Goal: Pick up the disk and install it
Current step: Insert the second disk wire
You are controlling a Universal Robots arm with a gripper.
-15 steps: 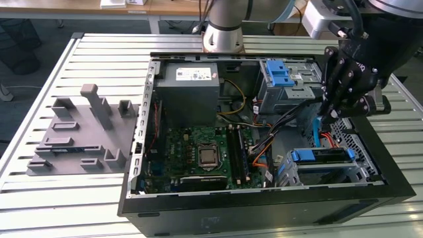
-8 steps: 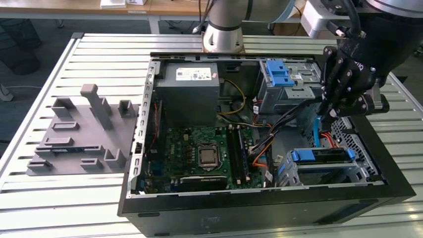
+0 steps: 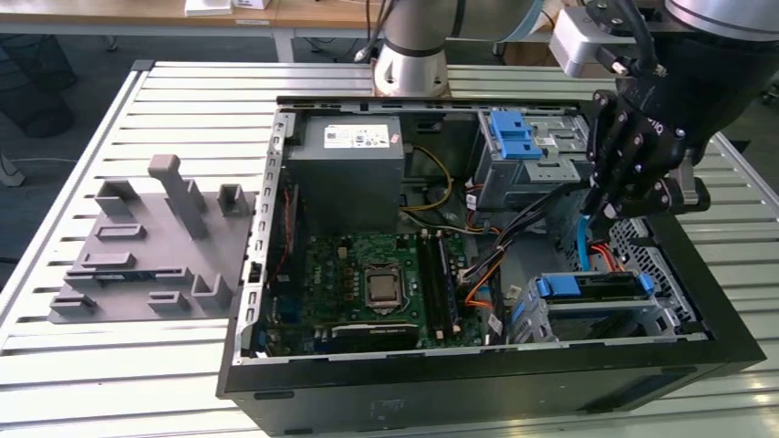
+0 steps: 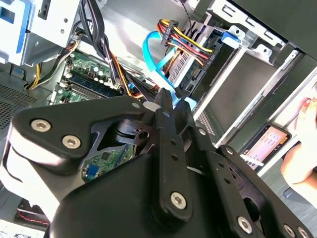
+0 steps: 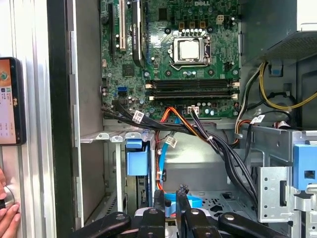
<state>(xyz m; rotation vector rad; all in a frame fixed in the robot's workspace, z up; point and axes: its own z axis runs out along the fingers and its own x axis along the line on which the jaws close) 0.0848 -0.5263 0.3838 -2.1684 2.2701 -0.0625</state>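
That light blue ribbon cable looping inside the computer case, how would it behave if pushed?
Probably floppy: the light blue cable hangs in a loose curve. Likely light, being thin and flat. It may snag neighbouring wires.

slatted metal table, open computer case on it, grey fixture tray beside it

Fingers hang inside the PC case, SATA cable just beside them, drive bay near, motherboard beyond the cable bundle.
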